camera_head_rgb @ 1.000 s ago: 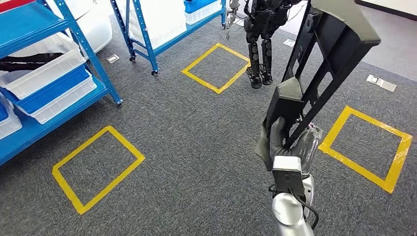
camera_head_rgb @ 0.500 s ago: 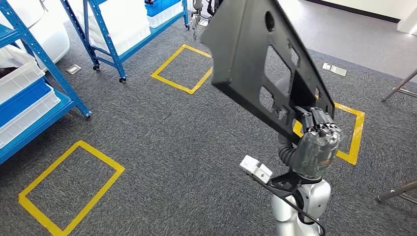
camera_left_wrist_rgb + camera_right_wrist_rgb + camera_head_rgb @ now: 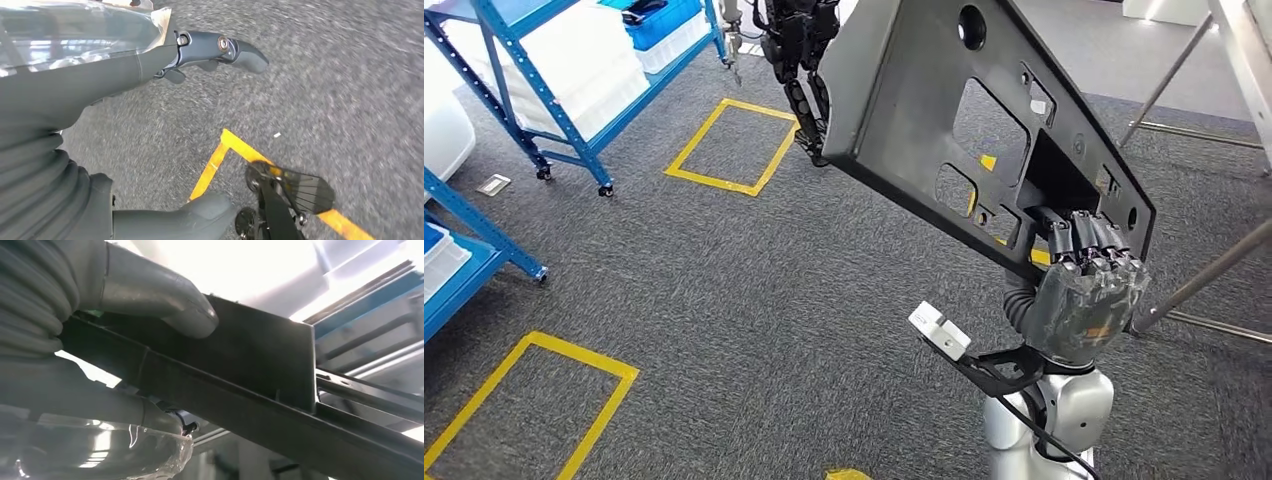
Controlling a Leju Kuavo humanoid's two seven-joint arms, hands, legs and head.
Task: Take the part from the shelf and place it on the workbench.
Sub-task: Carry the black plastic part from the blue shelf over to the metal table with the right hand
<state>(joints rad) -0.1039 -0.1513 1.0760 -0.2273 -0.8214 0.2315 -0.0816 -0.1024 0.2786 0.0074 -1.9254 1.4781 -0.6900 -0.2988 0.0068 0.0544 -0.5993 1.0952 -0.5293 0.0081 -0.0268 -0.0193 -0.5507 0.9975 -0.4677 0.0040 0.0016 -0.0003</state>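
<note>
Right hand [image 3: 1084, 300] raised in front of the robot, fingers [image 3: 1092, 240] hooked over the lower edge of the black part [image 3: 904, 90], clamped on it. The right wrist view confirms it: thumb [image 3: 165, 300] pressed on the part's flat face [image 3: 250, 350], fingers underneath. Part is a large flat black panel with cutouts and a round hole, held up in the air, tilted, well above the grey carpet [image 3: 744, 270].

Left hand [image 3: 150, 60] hangs low over the carpet, fingers [image 3: 235, 50] apart, holding nothing.

Yellow tape squares [image 3: 729, 145] on the floor. Blue shelf rack [image 3: 554, 100] on wheels at the back left, with white bins and a blue bin [image 3: 659, 20]. Another dark robot's legs [image 3: 799, 60] stand behind the part. Metal legs [image 3: 1194, 280] slant on the right; what they belong to, cannot tell.
</note>
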